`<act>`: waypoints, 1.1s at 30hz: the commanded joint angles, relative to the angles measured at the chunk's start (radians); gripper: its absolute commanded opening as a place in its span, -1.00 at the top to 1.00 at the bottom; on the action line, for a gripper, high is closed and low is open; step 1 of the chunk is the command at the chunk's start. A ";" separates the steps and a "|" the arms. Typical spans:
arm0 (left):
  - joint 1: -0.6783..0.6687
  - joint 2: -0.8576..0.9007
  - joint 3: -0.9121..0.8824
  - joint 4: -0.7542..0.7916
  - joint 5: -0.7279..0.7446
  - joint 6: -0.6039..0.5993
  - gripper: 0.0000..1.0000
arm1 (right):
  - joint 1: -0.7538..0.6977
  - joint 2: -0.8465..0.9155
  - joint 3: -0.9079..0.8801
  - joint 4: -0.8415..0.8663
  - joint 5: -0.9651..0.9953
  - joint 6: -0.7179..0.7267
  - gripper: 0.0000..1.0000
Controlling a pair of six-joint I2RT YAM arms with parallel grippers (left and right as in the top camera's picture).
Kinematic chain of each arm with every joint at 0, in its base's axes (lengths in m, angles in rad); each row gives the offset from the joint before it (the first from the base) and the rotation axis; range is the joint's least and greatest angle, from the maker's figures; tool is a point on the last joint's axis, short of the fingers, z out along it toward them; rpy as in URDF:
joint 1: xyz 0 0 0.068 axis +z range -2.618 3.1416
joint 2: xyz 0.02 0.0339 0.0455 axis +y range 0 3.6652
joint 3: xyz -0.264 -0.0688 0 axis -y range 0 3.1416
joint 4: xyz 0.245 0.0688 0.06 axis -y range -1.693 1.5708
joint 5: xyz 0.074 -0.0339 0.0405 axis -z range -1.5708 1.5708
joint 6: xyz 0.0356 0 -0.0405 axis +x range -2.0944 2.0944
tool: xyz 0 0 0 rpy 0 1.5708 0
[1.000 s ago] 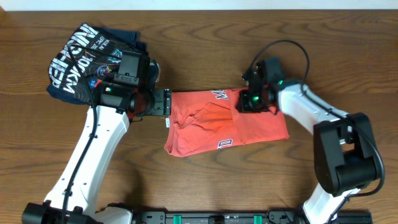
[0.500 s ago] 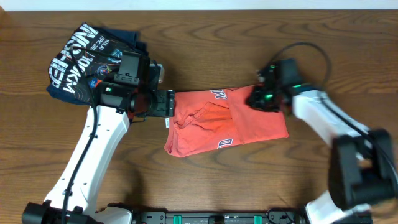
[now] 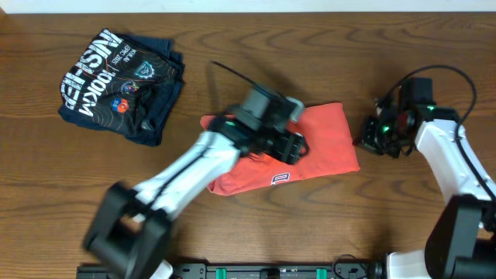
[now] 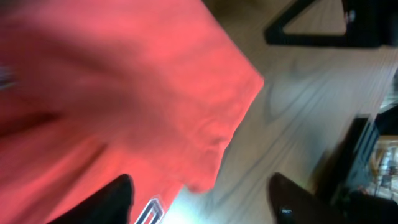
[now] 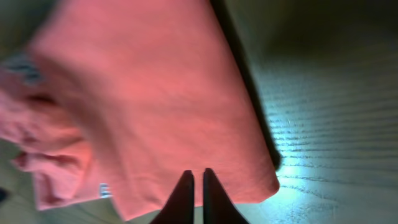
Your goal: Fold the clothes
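1. The step in hand looks like gathering an edge for the next fold of the orange-red T-shirt. It lies mid-surface, well apart from the navy shirt at the far left.
2. The left tool hangs over the T-shirt's middle, jaws released and wide, with nothing between them.
3. The right tool sits just beside the T-shirt's right edge, clenched on nothing.
4. To do it well, I judge: pinch the hem low, take all layers at that edge, lift little, carry it across evenly, and lay edge on edge before letting go.
5. The T-shirt is a rough rectangle, smooth on the right and rumpled on the left. A scrap of white lettering shows at its near edge.
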 commanded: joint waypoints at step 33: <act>0.355 -0.251 -0.019 -0.476 -0.215 -0.090 -0.50 | -0.111 -0.196 -0.097 0.152 -0.153 -0.115 0.92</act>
